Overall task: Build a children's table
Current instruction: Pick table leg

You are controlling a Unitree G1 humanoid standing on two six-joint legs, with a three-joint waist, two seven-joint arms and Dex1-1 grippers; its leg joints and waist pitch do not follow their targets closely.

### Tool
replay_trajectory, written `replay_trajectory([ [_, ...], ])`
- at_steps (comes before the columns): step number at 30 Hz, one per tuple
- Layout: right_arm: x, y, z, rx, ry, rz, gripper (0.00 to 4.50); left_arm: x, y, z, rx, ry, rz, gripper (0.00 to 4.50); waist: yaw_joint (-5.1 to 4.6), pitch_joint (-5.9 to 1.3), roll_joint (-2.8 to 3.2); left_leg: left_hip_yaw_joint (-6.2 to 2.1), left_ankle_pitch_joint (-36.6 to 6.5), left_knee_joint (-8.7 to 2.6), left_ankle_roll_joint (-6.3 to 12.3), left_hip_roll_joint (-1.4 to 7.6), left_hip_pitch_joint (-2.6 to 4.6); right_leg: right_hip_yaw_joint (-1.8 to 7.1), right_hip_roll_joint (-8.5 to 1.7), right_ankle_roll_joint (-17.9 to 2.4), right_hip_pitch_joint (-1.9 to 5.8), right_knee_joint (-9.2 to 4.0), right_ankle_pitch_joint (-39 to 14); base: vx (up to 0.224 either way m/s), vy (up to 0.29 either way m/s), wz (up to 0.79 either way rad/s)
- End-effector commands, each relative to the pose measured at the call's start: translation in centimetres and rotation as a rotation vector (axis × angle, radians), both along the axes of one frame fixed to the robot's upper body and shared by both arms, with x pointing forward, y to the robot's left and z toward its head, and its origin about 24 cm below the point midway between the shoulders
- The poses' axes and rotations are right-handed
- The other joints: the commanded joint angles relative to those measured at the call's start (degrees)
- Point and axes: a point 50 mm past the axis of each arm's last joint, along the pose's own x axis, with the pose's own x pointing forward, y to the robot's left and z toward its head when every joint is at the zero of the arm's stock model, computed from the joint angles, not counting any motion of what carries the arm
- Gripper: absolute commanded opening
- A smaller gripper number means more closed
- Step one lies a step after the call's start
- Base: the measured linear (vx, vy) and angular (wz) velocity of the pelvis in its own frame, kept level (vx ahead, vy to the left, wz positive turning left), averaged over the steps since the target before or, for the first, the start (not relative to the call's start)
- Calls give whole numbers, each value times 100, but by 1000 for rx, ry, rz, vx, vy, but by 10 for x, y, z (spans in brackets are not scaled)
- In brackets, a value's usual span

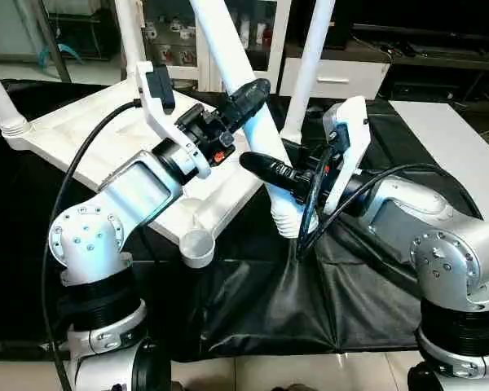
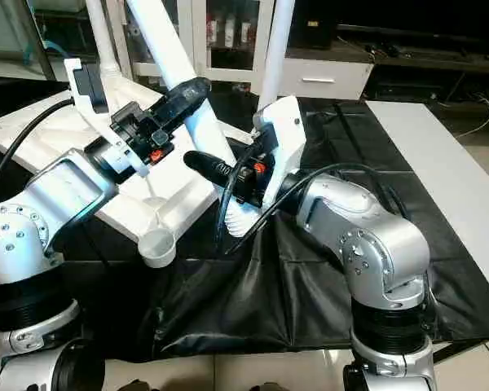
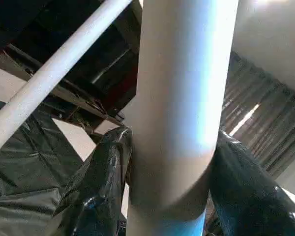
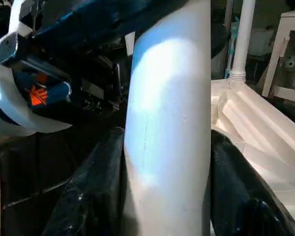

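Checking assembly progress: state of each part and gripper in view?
Tabletop: upside down on the black cover.
Loose leg: tilted, not in a socket, held by both grippers.
Near corner socket: empty.
Left gripper: around the leg.
Right gripper: clamped on the leg, lower down.

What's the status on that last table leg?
Both end effectors, left and right, clamp the loose leg. Tabletop upside down, near corner socket empty. Nothing blocking.
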Motion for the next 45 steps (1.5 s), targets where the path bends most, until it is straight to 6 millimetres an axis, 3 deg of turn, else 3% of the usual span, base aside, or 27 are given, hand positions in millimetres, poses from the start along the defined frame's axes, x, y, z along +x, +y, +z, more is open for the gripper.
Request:
replay_trajectory([
  [1,-2,1,8,10,-62,3,184,4,4,0,9,22,39,217,28,-401,26,91,-897,-375,-128,-24,-23,197,-131,-249,363,-454,-1858,0,0,0],
  [2,-2,1,8,10,-62,2,184,4,4,0,8,22,39,210,26,-403,27,89,-905,-376,-128,-23,-21,197,-133,-240,363,-456,-1870,0,0,0],
  [3,-2,1,8,8,-63,-2,240,4,4,0,7,24,41,196,24,-404,23,92,-921,-372,-130,-25,-21,196,-135,-234,361,-459,-1892,0,0,0],
  [4,-1,1,7,7,-61,-1,254,5,4,1,8,24,45,193,25,-404,24,89,-926,-374,-130,-24,-22,193,-134,-229,363,-461,-1901,0,0,0],
  [11,-1,2,7,4,-56,5,307,6,4,3,41,15,76,185,27,-409,21,85,-897,-376,-128,-18,-22,196,-132,-217,364,-449,-1811,0,0,0],
  [14,6,3,3,-124,-108,-79,335,12,3,3,149,4,165,185,34,-403,25,69,-902,-390,-167,-2,-21,192,-131,-156,364,-452,-1841,0,0,0],
  [15,12,5,-2,-246,-164,-135,337,14,3,4,217,-11,216,185,28,-393,21,74,-938,-386,-230,-8,-23,196,-135,-38,358,-470,-1982,0,0,0],
  [18,15,12,-10,-359,-215,-162,337,16,0,4,305,-40,263,185,22,-399,16,78,-1017,-371,-233,-28,-24,194,-148,61,345,-488,-2197,0,0,0],
  [20,17,17,-15,-412,-241,-183,337,17,-2,5,333,-51,282,185,7,-409,43,77,-929,-361,-239,-27,-33,199,-139,-1,350,-462,-1991,0,0,0],
  [22,22,28,-21,-450,-251,-225,337,18,-7,6,345,-61,301,185,-11,-415,57,68,-862,-364,-271,-14,-35,205,-137,-225,348,-407,-1645,0,0,0],
  [25,31,47,-27,-374,-165,-293,337,21,-12,6,366,-79,339,185,-58,-410,71,77,-1039,-372,-285,-23,-24,211,-135,-423,338,-405,-1628,0,0,0],
  [27,34,50,-29,-379,-145,-308,337,22,-12,6,373,-85,346,185,-65,-414,56,66,-1139,-378,-296,-13,-19,209,-139,-424,354,-402,-1616,0,0,0],
  [30,42,51,-35,-400,-103,-378,337,24,-12,8,389,-102,365,185,-69,-407,84,68,-1100,-381,-333,-11,0,223,-130,-431,342,-381,-1425,0,0,0],
  [31,44,52,-36,-387,-84,-395,310,25,-11,9,392,-107,372,185,-75,-408,78,73,-1109,-385,-323,-16,-1,227,-130,-463,339,-372,-1389,0,0,0],
  [35,46,56,-33,-341,-60,-417,290,25,-9,8,416,-123,391,185,-72,-422,88,62,-1031,-387,-351,-8,-2,231,-140,-492,369,-340,-1181,0,0,0],
  [36,46,56,-33,-339,-62,-421,265,25,-9,7,421,-125,390,185,-68,-417,94,66,-974,-389,-351,-4,4,237,-134,-532,368,-329,-1032,0,0,0],
  [45,45,57,-32,-309,-73,-400,193,28,-8,5,440,-139,402,184,-74,-401,103,73,-1160,-396,-362,-11,10,239,-141,-481,366,-360,-1304,0,0,0],
])
